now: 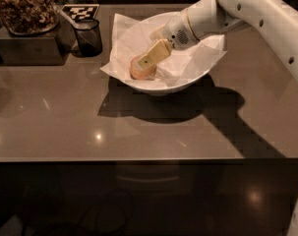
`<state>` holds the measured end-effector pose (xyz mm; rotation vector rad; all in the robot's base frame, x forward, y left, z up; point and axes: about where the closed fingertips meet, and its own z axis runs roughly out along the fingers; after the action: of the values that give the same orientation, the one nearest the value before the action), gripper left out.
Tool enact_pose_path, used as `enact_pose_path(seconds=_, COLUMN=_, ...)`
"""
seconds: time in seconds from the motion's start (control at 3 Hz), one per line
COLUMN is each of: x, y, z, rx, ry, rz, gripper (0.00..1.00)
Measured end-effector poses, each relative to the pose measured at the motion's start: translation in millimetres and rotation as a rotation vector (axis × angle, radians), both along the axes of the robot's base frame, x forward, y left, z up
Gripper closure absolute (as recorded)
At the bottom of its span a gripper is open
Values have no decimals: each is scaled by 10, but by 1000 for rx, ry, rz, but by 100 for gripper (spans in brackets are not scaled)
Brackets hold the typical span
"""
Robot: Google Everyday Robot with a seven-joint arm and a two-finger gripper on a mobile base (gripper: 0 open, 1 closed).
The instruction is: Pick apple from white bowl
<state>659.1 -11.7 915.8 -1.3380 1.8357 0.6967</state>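
Now the gripper (149, 58) is down inside the white bowl (184, 78), with the apple (137, 70) just below its tip. Whether it is spread or clamped I cannot tell. Better to close slowly around the apple's middle, then lift straight up.

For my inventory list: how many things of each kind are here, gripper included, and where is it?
Apple: 1
Bowl: 1
Cup: 1
Marker: 1
Box with dried bits: 1
Gripper: 1, in the bowl at the apple
Total: 6
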Motion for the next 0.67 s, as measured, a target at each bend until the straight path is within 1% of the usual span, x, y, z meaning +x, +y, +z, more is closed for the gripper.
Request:
enact_pose_path(seconds=0.33, x=116, y=47, z=-103, rx=-31, ry=4, rz=-6, gripper=18)
enact_pose_path(seconds=0.67, x=150, y=12, z=-299, rx=-61, ry=43, rz=-24, gripper=20)
